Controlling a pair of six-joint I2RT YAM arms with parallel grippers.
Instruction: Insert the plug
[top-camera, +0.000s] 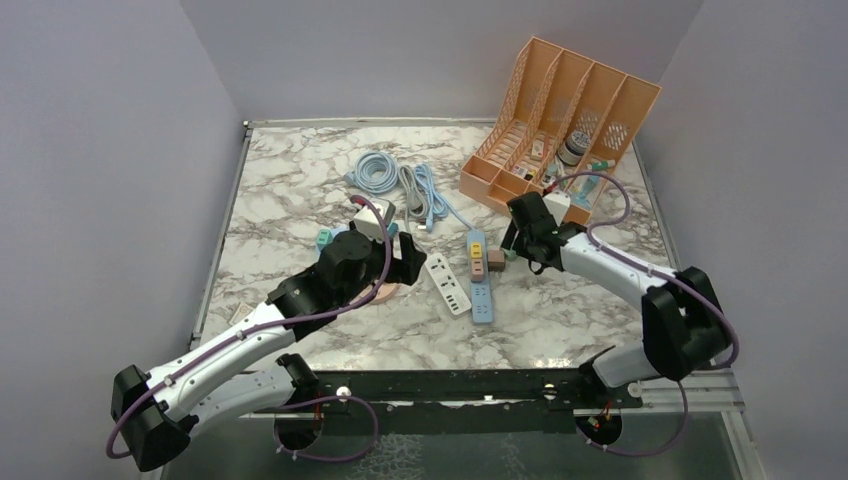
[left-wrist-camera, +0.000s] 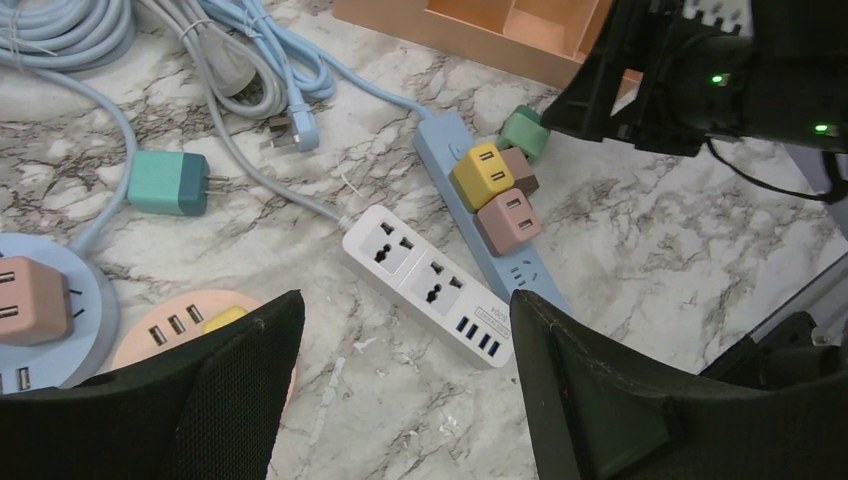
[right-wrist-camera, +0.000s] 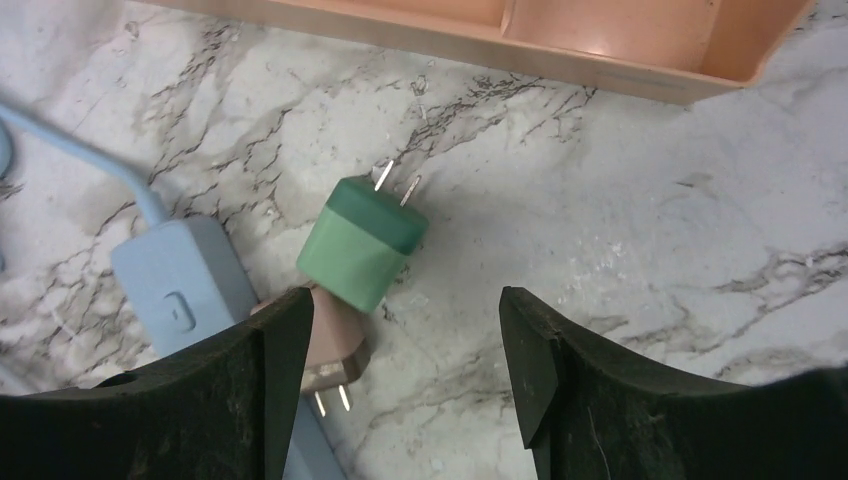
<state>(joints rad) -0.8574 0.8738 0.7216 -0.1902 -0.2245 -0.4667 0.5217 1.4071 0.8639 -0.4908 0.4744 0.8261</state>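
Both pairs gape empty: left fingers (left-wrist-camera: 240, 400) near the white power strip (left-wrist-camera: 430, 285), right fingers (right-wrist-camera: 600, 400) above the green plug (right-wrist-camera: 362, 243).

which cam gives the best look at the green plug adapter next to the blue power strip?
Right wrist: the green adapter sits large mid-frame, lying on the marble, both prongs visible. Left wrist shows it small, beside the blue strip, prongs hidden. Top external: too small to make out.

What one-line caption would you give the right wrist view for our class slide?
Open fingers above an unplugged green adapter beside the blue power strip.
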